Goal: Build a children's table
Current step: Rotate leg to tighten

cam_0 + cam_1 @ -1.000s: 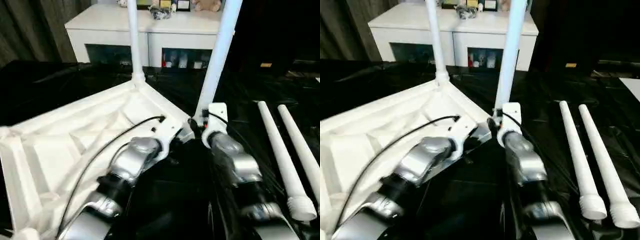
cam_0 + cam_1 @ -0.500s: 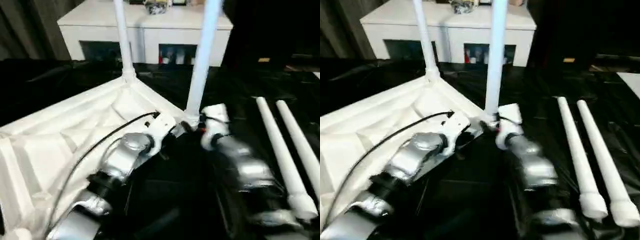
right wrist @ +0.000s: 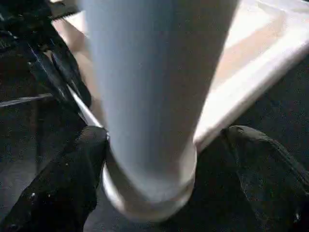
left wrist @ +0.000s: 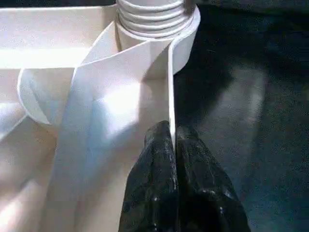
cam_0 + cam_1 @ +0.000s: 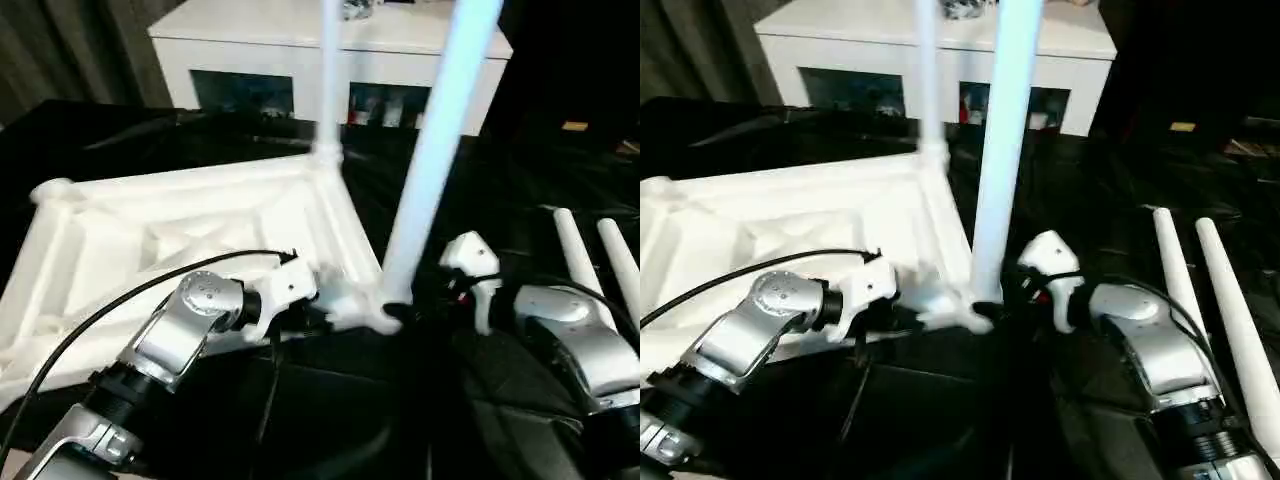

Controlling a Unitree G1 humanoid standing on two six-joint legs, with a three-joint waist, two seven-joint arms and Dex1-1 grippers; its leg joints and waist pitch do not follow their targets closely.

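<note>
So the tabletop [image 5: 190,240] is lying upside down across the left and middle of the head view, ribbed underside facing up, on a black sheet [image 5: 520,180]. Two legs are already standing in corner sockets: the far leg [image 5: 330,80] rises from the corner at upper center, and the near leg [image 5: 435,170] goes up tilted from the corner closest to the robot, around the middle of the frame. The left gripper [image 4: 172,145] is clamped shut on the thin edge wall of the tabletop right below that near socket; in the left wrist view you can see both black fingers [image 4: 152,183] pinching the rim, with the leg's threaded end sitting in the socket just above. The right gripper [image 3: 159,159] is spread open around the base of the near leg, one finger on each side, and I honestly can't tell if either pad touches it. Over at the right edge of the head view, two spare legs [image 5: 1230,320] lie side by side on the sheet. A white cabinet [image 5: 330,50] with glass fronts sits along the top of the frame.
</note>
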